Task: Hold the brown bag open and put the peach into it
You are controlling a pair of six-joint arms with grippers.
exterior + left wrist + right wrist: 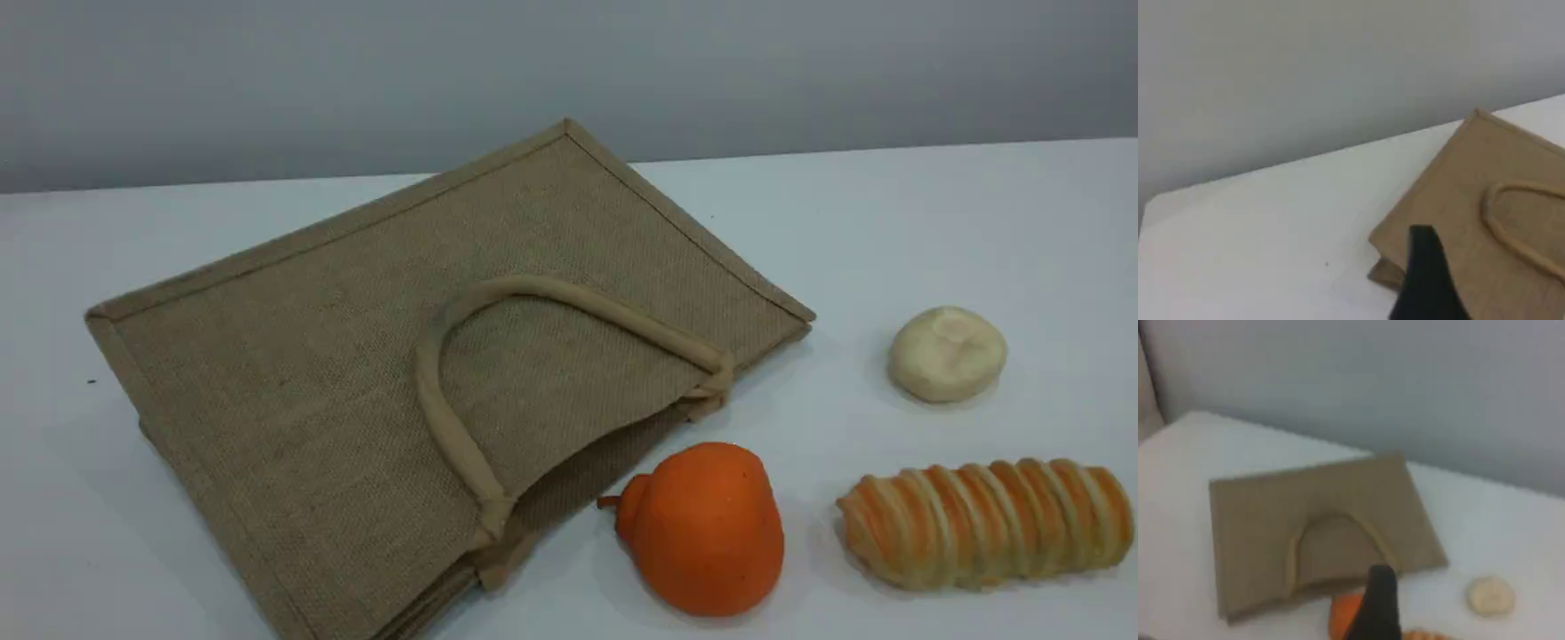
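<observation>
The brown bag (293,373) lies flat on the white table, its mouth toward the front right and one beige handle (569,298) arched across its top face. The peach shows in the scene view and the right wrist view. Neither gripper appears in the scene view. In the left wrist view, one black fingertip (1426,273) of my left gripper hangs high above the bag's (1471,193) far left corner, with nothing at it. In the right wrist view, a black fingertip (1377,600) of my right gripper hovers over the bag's (1265,513) mouth edge, also with nothing at it.
The orange pear-shaped peach (702,529) lies right at the bag's mouth. A cream-white bun (947,354) sits to the right, and a striped bread loaf (987,523) in front of it. A grey wall stands behind the table's far edge.
</observation>
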